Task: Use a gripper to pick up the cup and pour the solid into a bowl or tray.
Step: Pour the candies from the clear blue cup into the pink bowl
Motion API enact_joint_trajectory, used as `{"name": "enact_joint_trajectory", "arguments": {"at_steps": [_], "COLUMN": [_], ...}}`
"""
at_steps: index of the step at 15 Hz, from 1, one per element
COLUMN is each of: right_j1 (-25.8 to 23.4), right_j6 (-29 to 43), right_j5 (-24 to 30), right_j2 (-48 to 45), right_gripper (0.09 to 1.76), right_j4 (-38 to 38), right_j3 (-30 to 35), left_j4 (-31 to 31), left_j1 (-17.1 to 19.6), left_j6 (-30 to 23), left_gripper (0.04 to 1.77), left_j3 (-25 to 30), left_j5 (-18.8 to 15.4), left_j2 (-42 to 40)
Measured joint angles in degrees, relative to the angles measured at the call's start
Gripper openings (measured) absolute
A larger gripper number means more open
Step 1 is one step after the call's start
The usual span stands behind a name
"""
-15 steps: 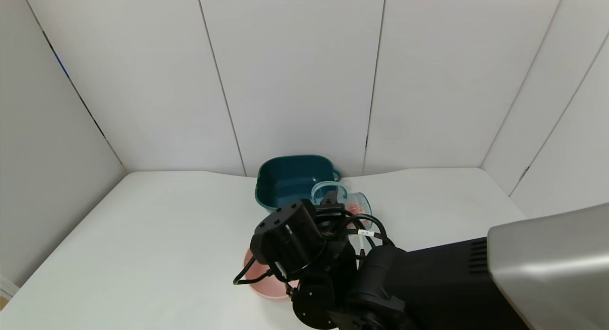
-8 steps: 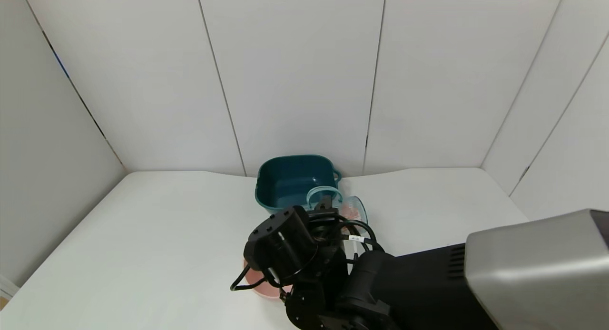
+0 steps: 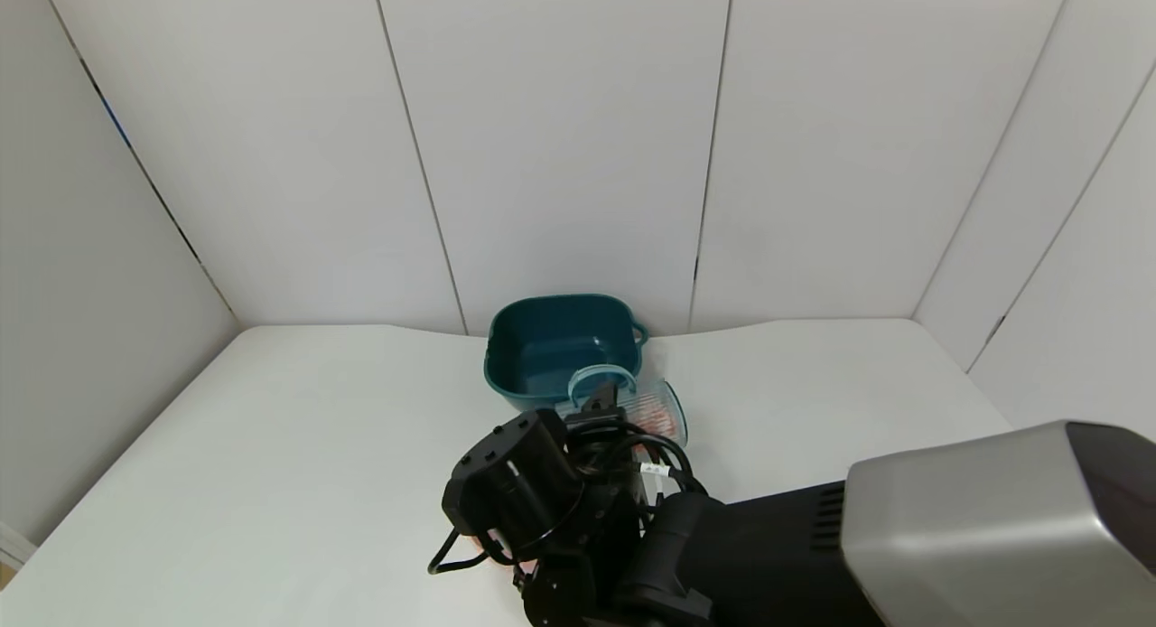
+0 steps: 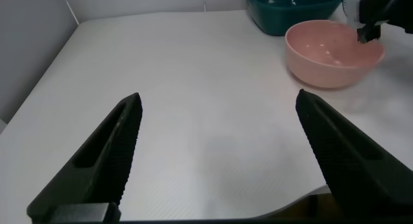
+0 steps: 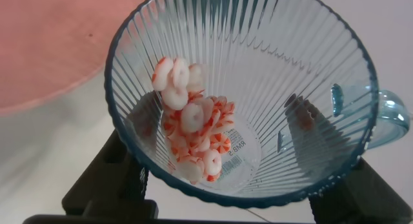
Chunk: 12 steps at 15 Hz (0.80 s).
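The cup [image 5: 242, 98] is held in the right claw [image 3: 603, 408], lifted off the tabletop [image 3: 298, 446] and tipped part way, its open mouth facing the wrist camera. The claw's 2 dark fingers [image 5: 106, 179] bracket the ribbed wall from outside, clenched on it. The loop handle [image 5: 389, 117] juts out to one side, clear of the grip.

The candies [image 5: 193, 140], red-and-white pieces, lie heaped against the lower inner wall, short of the rim. None is seen outside the cup.

The pink bowl [image 4: 334, 53] sits just beside and below the cup. In the right wrist view its rim [image 5: 48, 50] fills one corner, and the cup mouth is not yet over it. In the head view the arm hides nearly all of the bowl. The teal tub [image 3: 560, 342] stands just beyond the claw, close behind the cup.

The left claw [image 4: 219, 156] is parked well apart at the near edge of the tabletop, fingers spread wide, grasping nothing.

Risks, as judged:
1. Tipping further before the mouth is over the bowl would likely spill candies on the tabletop between cup and bowl.
2. The ribbed, tapered wall may slip or turn in the grip as the tilt grows.
3. Small round pieces could bounce out of the shallow bowl if released in a rush.
4. The tub is close enough for stray pieces to land in it.
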Motion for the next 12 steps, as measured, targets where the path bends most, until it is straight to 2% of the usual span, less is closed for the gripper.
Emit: {"name": "enact_joint_trajectory", "arguments": {"at_steps": [12], "right_j1": [1.6], "right_j6": [-10.0], "right_j5": [-4.9], "right_j2": [0.7], "right_gripper": [1.35], "right_j4": [0.0], "right_j3": [-1.4], "left_j4": [0.0], "left_j1": [0.0], "left_j6": [0.0], "left_gripper": [1.72], "left_j3": [0.0], "left_j5": [0.0], "left_j2": [0.0]}}
